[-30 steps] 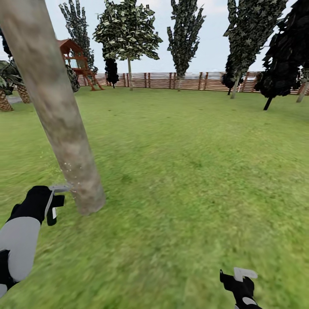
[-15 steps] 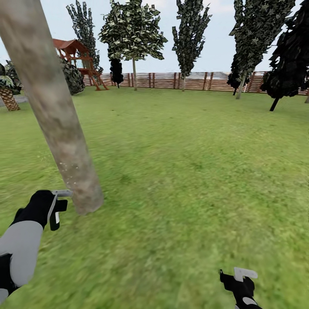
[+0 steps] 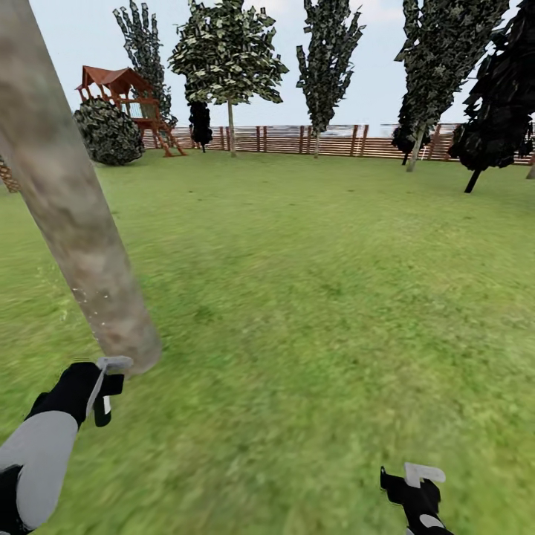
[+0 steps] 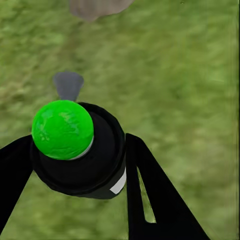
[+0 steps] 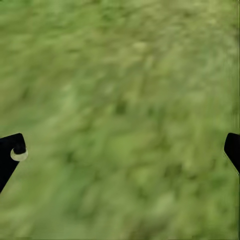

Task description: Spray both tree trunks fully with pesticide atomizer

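Two grippers visible: left gripper clamps atomizer, now lower in frame's lower left, nozzle near trunk base; base spraying likely next. Right gripper spread wide, empty, over lawn.

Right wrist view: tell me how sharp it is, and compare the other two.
Right wrist view: the grass is a smeared green blur, only the dark fingers crisp. Left wrist view: the pesticide atomizer with its green cap is sharp, the lawn soft. Head view: the near lawn is streaky, the fence clearer; flat light, no strong shadows.
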Robot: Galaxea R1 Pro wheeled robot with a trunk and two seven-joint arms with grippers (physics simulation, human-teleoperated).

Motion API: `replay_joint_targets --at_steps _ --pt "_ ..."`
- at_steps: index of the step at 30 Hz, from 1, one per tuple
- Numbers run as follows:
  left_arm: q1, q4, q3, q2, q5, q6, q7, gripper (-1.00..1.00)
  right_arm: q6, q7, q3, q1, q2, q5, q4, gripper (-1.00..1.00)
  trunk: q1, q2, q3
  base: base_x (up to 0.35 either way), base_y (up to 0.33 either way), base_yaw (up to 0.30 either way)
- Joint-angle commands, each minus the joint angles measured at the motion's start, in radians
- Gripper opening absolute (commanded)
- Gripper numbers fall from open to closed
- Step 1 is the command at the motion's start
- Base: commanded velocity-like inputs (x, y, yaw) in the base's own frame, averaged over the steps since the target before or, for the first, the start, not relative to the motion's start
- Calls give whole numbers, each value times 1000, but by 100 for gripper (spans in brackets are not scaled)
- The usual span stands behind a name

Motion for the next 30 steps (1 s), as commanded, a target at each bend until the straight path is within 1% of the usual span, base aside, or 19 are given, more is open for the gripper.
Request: replay_joint_targets --at_steps 1,2,3,4,5,8,10,18,27,30 --pt "11 7 25 -1 -11 -15 -10 -100 -3 -4 -6 -1 1 11 1 100 0 0 -1 235 -191 0" --pt "31 13 51 -1 -10 -42 -10 -100 -3 -4 -6 -1 2 11 1 100 0 0 -1 248 -182 0" --pt "38 14 61 -1 -10 -60 -10 -100 -3 -4 -6 -1 2 11 1 100 0 0 -1 255 -177 14" --pt "46 16 74 0 -12 -94 -10 -100 -3 -4 -6 -1 3 11 1 100 0 0 -1 263 -173 130" --pt "50 16 80 4 -13 -107 -10 -100 -3 -4 -6 -1 3 11 1 100 0 0 -1 266 -171 202" --pt "59 16 108 17 -13 -119 -9 -100 -3 -4 -6 -1 3 11 1 100 0 0 -1 268 -170 255" --pt "69 15 120 19 -13 -122 -9 -100 -3 -4 -6 -1 3 11 1 100 0 0 -1 268 -170 274" --pt "73 14 126 11 -11 -124 -9 -100 -3 -4 -6 -1 3 11 1 100 0 0 -1 255 -178 264" --pt "73 7 127 8 -10 -124 -9 -100 -3 -4 -6 -1 2 11 1 100 0 0 -1 65 -261 23" --pt "73 7 129 10 -11 -124 -9 -100 -3 -4 -6 -1 2 11 1 100 0 0 -1 249 -134 0"
